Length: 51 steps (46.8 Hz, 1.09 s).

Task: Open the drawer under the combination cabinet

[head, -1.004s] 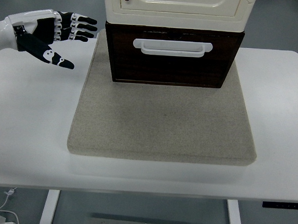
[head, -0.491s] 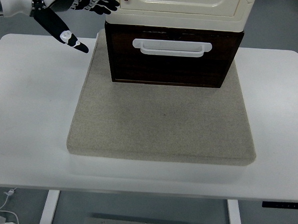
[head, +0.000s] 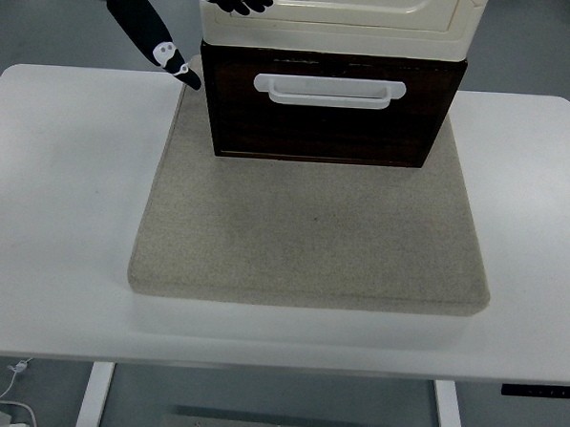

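- The left hand [head: 186, 7] hovers at 11 o'clock, fingers spread, holding nothing, beside the cabinet [head: 338, 15].
- The drawer [head: 328, 125] beneath is closed on the desk [head: 56, 211].

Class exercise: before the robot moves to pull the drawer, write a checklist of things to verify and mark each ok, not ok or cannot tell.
1. Drawer shut, front flush: ok.
2. White handle unobstructed: ok.
3. Left robot hand on the handle: not ok; it is at the cabinet's upper left corner, fingers spread.
4. Mat clear before the drawer: ok.
5. Cabinet steady against the pull: cannot tell.
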Each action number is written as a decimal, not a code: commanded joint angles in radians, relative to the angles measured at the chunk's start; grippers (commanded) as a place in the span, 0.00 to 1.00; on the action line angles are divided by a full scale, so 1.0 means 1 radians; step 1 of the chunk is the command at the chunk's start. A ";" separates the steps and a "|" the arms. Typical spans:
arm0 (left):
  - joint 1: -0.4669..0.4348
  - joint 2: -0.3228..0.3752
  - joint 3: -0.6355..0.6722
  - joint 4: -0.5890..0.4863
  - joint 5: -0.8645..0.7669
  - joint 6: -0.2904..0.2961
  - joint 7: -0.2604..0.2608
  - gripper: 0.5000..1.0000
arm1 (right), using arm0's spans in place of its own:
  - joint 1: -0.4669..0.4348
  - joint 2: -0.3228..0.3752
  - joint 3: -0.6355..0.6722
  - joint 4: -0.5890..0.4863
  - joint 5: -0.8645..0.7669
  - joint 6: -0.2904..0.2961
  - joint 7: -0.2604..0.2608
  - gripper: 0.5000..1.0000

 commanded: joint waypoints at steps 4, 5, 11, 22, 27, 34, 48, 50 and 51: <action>-0.003 -0.021 0.001 -0.006 -0.001 0.000 0.003 1.00 | 0.000 0.000 0.000 0.000 0.000 0.001 0.000 0.86; -0.005 -0.023 0.001 -0.006 -0.001 0.000 0.003 1.00 | 0.000 0.000 0.000 0.000 0.000 0.001 0.000 0.86; -0.037 -0.028 0.001 -0.006 -0.006 0.000 0.026 1.00 | 0.000 0.000 0.000 0.000 0.000 -0.001 0.000 0.86; -0.086 -0.089 0.009 -0.006 -0.010 0.000 0.067 1.00 | 0.000 0.000 0.000 0.000 0.000 -0.001 0.000 0.86; -0.112 -0.112 0.009 -0.014 -0.012 0.000 0.074 1.00 | 0.000 0.000 0.000 0.000 0.000 -0.001 0.000 0.86; -0.131 -0.144 0.011 -0.031 -0.027 0.000 0.092 1.00 | 0.000 0.000 0.000 0.000 0.000 -0.001 0.000 0.86; -0.169 -0.219 0.023 -0.028 -0.061 0.000 0.173 1.00 | 0.000 0.000 0.000 0.000 0.000 -0.001 0.000 0.86; -0.171 -0.229 0.023 -0.028 -0.059 0.000 0.181 1.00 | 0.000 0.000 0.000 0.000 0.000 -0.001 0.000 0.86; -0.171 -0.232 0.023 -0.028 -0.059 0.000 0.184 1.00 | 0.000 0.000 0.000 0.000 0.000 -0.001 0.000 0.86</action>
